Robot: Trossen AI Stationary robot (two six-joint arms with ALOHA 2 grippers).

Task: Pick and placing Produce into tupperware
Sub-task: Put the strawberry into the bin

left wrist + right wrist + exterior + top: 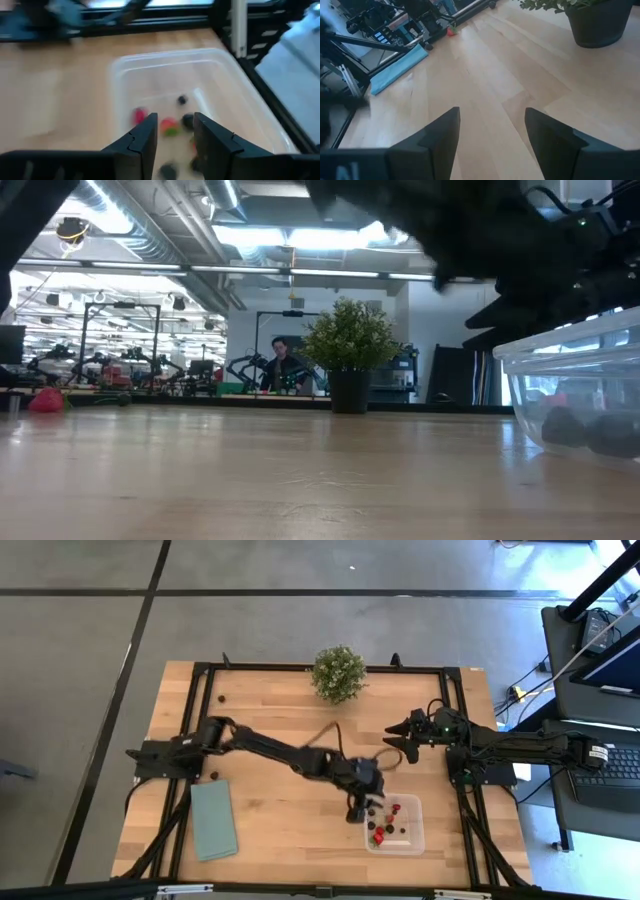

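The tupperware is a clear lidless tub near the table's right near corner, and it also shows in the low view. Several red and dark pieces of produce lie on its floor. My left gripper hangs open over the tub's left rim. In the left wrist view its fingers frame a red-and-green piece that lies in the tub. My right gripper waits open above bare wood behind the tub; the right wrist view shows its fingers wide apart. Two dark pieces lie loose on the table's left side.
A bushy green potted plant stands at the middle of the far edge. A flat teal cloth lies near the left near corner. A black frame runs round the tabletop. A person sits in the room beyond the table.
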